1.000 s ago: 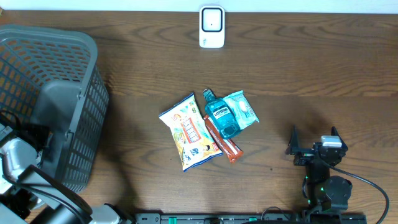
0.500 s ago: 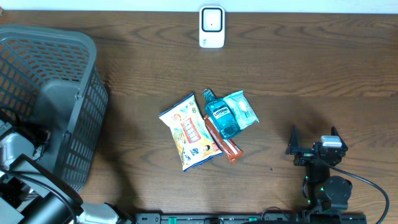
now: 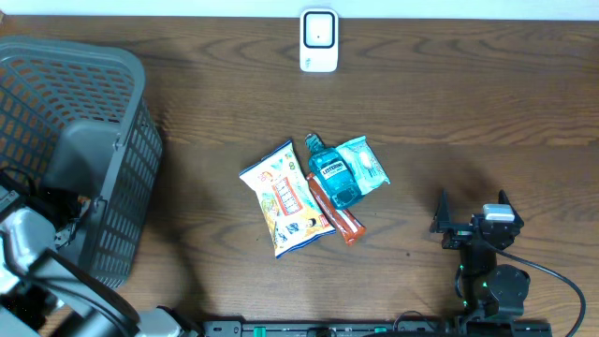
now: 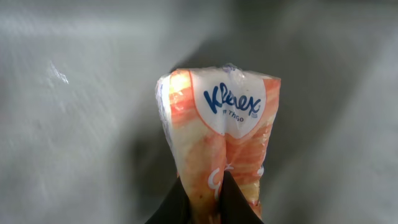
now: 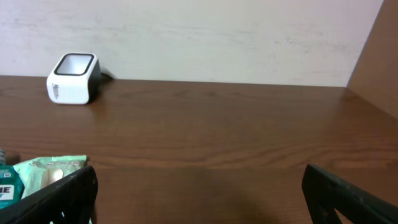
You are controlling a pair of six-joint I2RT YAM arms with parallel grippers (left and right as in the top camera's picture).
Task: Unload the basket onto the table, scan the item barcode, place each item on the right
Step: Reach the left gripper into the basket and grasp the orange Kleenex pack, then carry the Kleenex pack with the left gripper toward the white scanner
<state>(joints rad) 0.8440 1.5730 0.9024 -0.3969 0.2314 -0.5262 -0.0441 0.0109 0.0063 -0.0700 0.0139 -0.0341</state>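
In the left wrist view my left gripper (image 4: 205,186) is shut on the lower end of an orange-and-white Kleenex tissue pack (image 4: 217,118), with blurred grey behind it. From overhead only the left arm (image 3: 23,239) shows, at the grey basket (image 3: 122,56); the pack is hidden there. The white barcode scanner (image 3: 318,40) stands at the table's far edge and also shows as the scanner (image 5: 73,78) in the right wrist view. My right gripper (image 3: 474,206) rests open near the front right, and the right gripper (image 5: 199,186) has only bare wood between its fingers.
In the middle of the table lie a snack bag (image 3: 285,198), a blue mouthwash bottle (image 3: 332,176), a green packet (image 3: 365,164) and an orange-red stick pack (image 3: 339,217). The basket fills the left side. A brown wall panel (image 5: 376,56) rises at the right.
My left gripper has shut on the tissue pack, and the left arm has shifted slightly at the basket. The right arm and the items on the table have not moved.
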